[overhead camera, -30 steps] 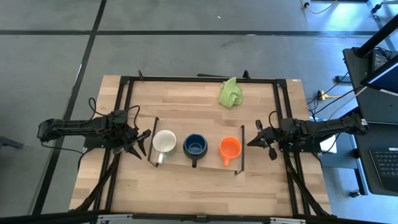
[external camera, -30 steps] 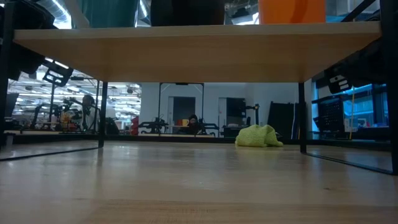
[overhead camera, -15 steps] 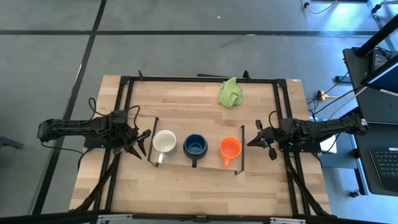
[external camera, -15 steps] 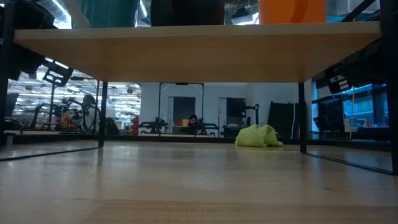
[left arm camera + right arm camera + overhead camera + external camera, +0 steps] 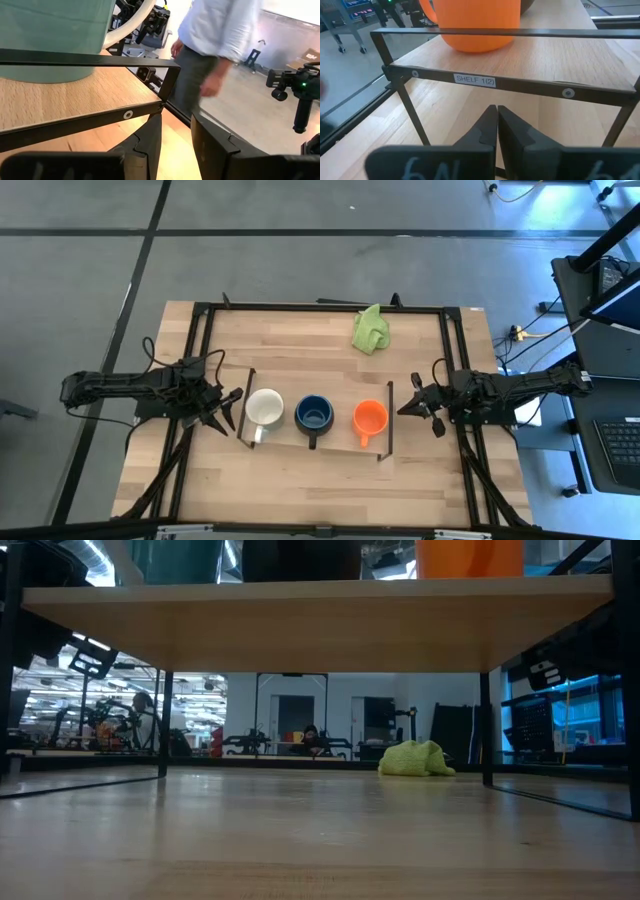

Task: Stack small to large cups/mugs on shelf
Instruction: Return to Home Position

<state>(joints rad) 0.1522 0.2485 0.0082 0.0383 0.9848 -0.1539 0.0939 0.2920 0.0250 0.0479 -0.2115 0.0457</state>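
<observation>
One clean read: white sticker [image 5: 475, 79], black print "SHELF 1(2)", stuck on the lower black rail [image 5: 530, 86] at the right end of the shelf [image 5: 560, 55] (visible in the right wrist view only). There's pale handwritten scrawl [image 5: 415, 167] on the body of the right tool [image 5: 496, 107]. First mark looks like "6N", the second is cut off, can't confirm either. Blue signs [image 5: 357, 3] in the room beyond have lettering too small to read. Nothing legible in the high, low or left wrist views.

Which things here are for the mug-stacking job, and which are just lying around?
For the job: orange mug, dark blue mug, white mug, shelf under them, left gripper, right gripper.
Just lying about: green cloth, person beyond the table.
</observation>
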